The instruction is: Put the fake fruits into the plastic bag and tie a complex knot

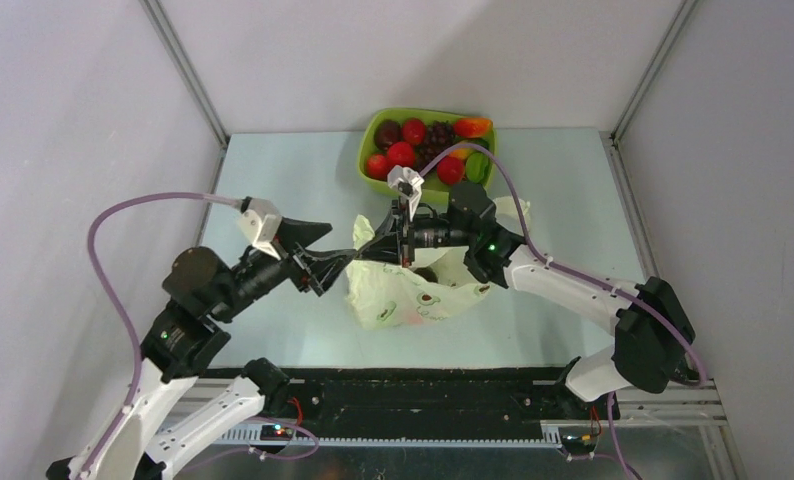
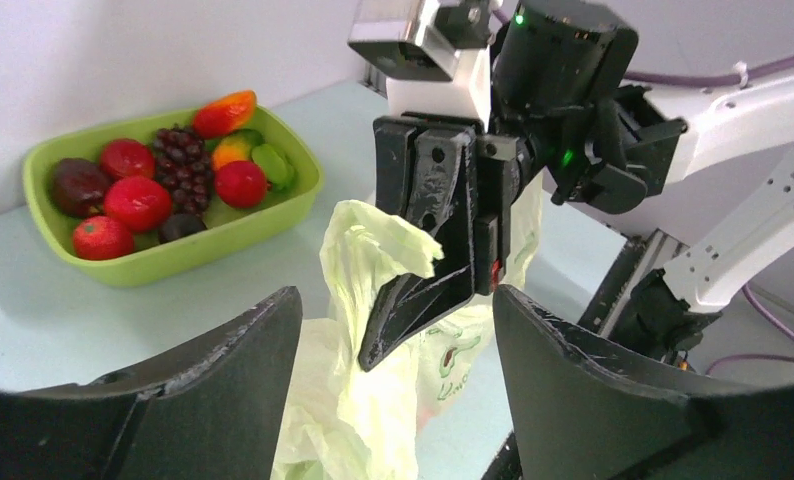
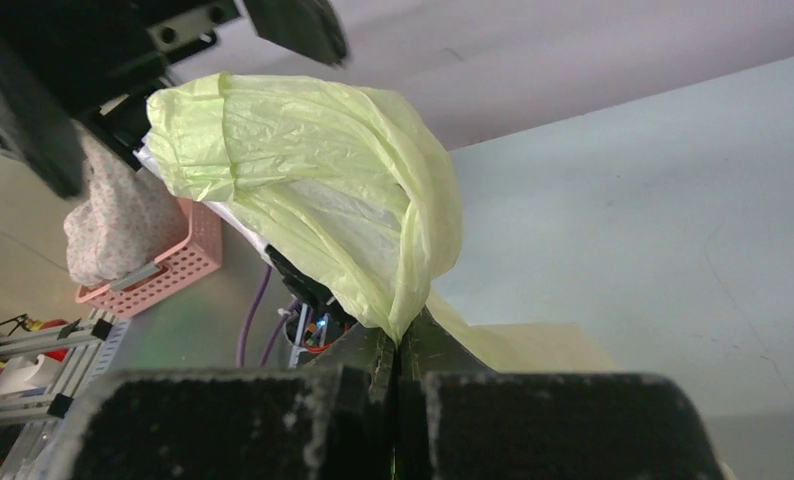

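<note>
The bag (image 1: 413, 292) is pinched in my right gripper (image 3: 398, 352), my left gripper (image 1: 336, 262) gaping wide beside it (fruits (image 1: 413, 131) in the tray (image 1: 364, 150)).

**Nothing legible: only an unreadable print on the bag**
The plastic bag (image 1: 393, 300) carries a green print (image 2: 453, 365) on its side. In the left wrist view it shows as a few letter-like strokes on the crumpled film, too creased and small to make out as words. In the top view the same face shows small rounded motifs with dark centres and some green marks low down, and these are also too small to read. No other writing, number or brand can be read in any view.
</note>
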Controlling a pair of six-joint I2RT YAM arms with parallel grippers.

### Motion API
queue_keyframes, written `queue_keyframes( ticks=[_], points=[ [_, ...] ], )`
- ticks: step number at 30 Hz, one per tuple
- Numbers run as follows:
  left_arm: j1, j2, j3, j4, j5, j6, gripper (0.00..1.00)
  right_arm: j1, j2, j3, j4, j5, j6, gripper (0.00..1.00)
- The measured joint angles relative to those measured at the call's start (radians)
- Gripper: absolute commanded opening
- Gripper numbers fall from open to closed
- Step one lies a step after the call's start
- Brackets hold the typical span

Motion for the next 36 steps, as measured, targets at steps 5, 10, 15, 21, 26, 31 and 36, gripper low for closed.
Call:
queue_keyframes(
  ticks=[5,10,15,21,26,31,36],
  points=[
    [0.0,0.055,-0.032,0.068,0.064,0.0,0.71,0.0,-0.015,-0.001,-0.002,-0.03,0.01,0.0],
    [0.0,0.085,-0.032,0.122,0.115,0.0,0.63,0.0,-0.022,-0.001,-0.016,-0.052,0.012,0.0],
    [0.0,0.113,-0.032,0.148,0.126,0.008,0.61,0.001,-0.034,-0.001,-0.031,-0.081,0.016,0.0],
    [0.0,0.151,-0.032,0.175,0.129,0.009,0.53,0.008,-0.054,-0.002,-0.055,-0.126,0.015,0.0],
    [0.0,0.177,-0.032,0.199,0.156,0.006,0.42,0.015,-0.063,-0.003,-0.078,-0.143,0.002,0.0],
    [0.0,0.2,-0.035,0.227,0.19,-0.007,0.28,0.018,-0.067,-0.003,-0.113,-0.15,-0.014,0.0],
    [0.0,0.203,-0.048,0.245,0.194,-0.034,0.03,0.023,-0.068,-0.003,-0.135,-0.147,-0.031,0.0]
  ],
)
